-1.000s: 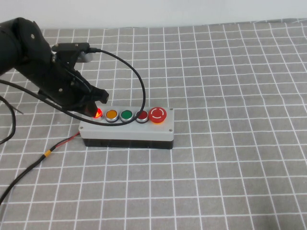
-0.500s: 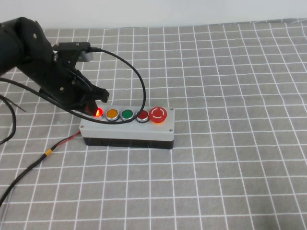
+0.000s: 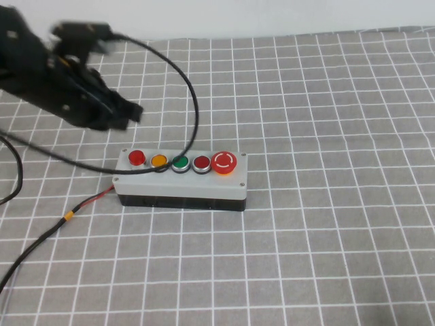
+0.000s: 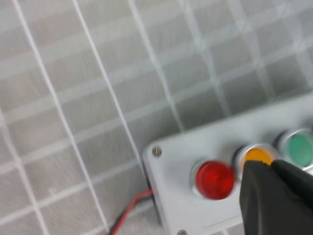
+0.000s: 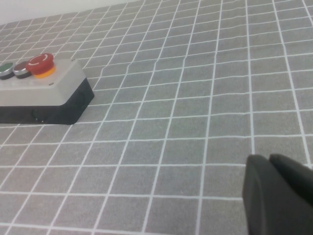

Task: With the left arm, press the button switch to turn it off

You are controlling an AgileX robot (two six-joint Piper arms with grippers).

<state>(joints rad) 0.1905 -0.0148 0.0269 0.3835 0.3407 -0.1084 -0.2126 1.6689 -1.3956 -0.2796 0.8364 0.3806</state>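
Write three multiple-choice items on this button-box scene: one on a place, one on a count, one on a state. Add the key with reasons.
1. Where is the left tool?
A. Pressing the green button
B. Raised, off the box, beyond its left end
C. Right of the mushroom knob

2. How many buttons sit on the box?
A. Three
B. Five
C. Seven

3. What state is the button switch in?
A. Uncovered, not glowing
B. Hidden under the tool
C. Missing

Key: 1 B, the high view shows bare cloth between tool and box. 2 B, red, orange button, green button, dark red button, mushroom knob. 3 A, it shows plain red, untouched. The right tool is raised over the cloth, right of the box.
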